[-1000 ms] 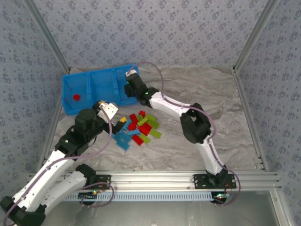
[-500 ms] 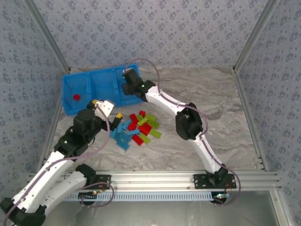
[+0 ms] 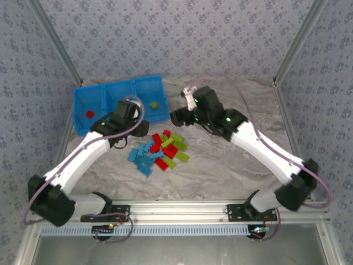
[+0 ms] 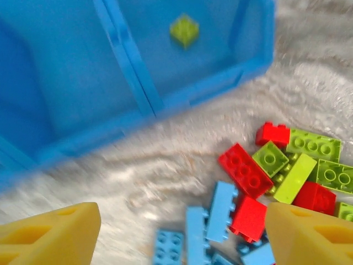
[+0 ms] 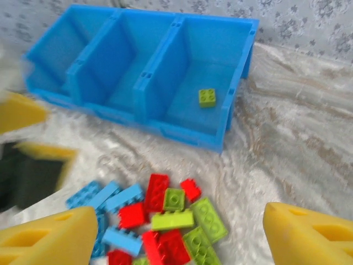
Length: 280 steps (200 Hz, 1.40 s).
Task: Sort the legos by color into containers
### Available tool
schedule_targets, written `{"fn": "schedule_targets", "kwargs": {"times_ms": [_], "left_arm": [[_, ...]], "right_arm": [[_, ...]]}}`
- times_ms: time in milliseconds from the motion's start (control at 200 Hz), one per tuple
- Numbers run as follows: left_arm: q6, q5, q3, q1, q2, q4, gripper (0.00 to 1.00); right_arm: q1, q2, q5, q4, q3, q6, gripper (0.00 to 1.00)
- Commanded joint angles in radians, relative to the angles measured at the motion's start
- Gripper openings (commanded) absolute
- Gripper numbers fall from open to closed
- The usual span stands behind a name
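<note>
The legos lie in a loose pile [image 3: 161, 152] of red, light blue and lime bricks on the table in front of the blue tray [image 3: 113, 88]. One red brick [image 3: 89, 114] rests in the tray's left container. A lime brick [image 5: 207, 97] sits in the right container. The middle container is bare. My left gripper [image 4: 179, 237] hovers open over the pile's blue bricks [image 4: 220, 212], its yellow fingers [image 4: 49, 234] holding nothing. My right gripper [image 5: 176, 237] is open and empty above the pile's right side, a short way back from the tray.
The left arm's wrist [image 3: 128, 113] hangs just in front of the tray's near wall, close to the right gripper [image 3: 177, 117]. Aluminium posts and patterned walls enclose the table. Bare marbled tabletop [image 3: 242, 105] stretches to the right of the pile.
The right gripper opened over the right container, left the lime brick there and drew back to the right. The left arm swung forward over the pile, its jaws somewhat narrower.
</note>
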Motion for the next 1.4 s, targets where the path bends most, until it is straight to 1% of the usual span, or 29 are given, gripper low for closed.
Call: {"fn": "schedule_targets", "kwargs": {"times_ms": [0,55,110,225,325,420,495,725,979,1094,1174,1229,1294,1394], "left_arm": [[-0.198,0.103,0.003,0.04,0.125,-0.059,0.69],[-0.227,0.091,-0.002,0.052,0.18,-0.043,0.63],[-0.233,0.088,-0.014,0.055,0.224,0.022,0.59],[-0.241,0.105,-0.012,0.057,0.305,0.061,0.51],[-0.249,0.14,-0.012,0.063,0.358,0.081,0.45],[-0.253,0.18,-0.012,0.064,0.395,0.085,0.45],[-0.249,0.183,-0.016,0.064,0.414,0.077,0.44],[-0.228,0.15,-0.057,0.065,0.425,0.074,0.43],[-0.236,0.105,-0.082,0.064,0.444,0.077,0.37],[-0.236,0.114,-0.08,0.065,0.444,0.074,0.37],[-0.237,0.132,-0.07,0.065,0.447,0.062,0.43],[-0.233,0.138,-0.063,0.064,0.449,0.048,0.44],[-0.23,0.138,-0.061,0.064,0.447,0.037,0.44],[-0.231,0.138,-0.072,0.062,0.439,0.028,0.39]], "right_arm": [[0.005,-0.104,-0.151,0.025,-0.156,0.06,0.85],[0.008,-0.167,-0.175,0.058,-0.248,0.097,0.86],[0.009,-0.223,-0.174,0.089,-0.322,0.131,0.87],[0.006,-0.308,-0.123,0.105,-0.429,0.181,0.88],[-0.001,-0.348,-0.076,0.091,-0.47,0.204,0.88],[-0.01,-0.365,-0.058,0.09,-0.483,0.213,0.88],[-0.014,-0.366,-0.056,0.092,-0.478,0.215,0.88],[-0.015,-0.362,-0.07,0.113,-0.471,0.229,0.88],[-0.01,-0.348,-0.095,0.11,-0.45,0.247,0.89],[-0.008,-0.346,-0.092,0.109,-0.446,0.254,0.89],[-0.004,-0.346,-0.089,0.108,-0.441,0.258,0.89],[-0.002,-0.347,-0.089,0.106,-0.438,0.26,0.89],[0.0,-0.346,-0.087,0.106,-0.434,0.257,0.89],[0.0,-0.341,-0.083,0.1,-0.426,0.255,0.89]]}}
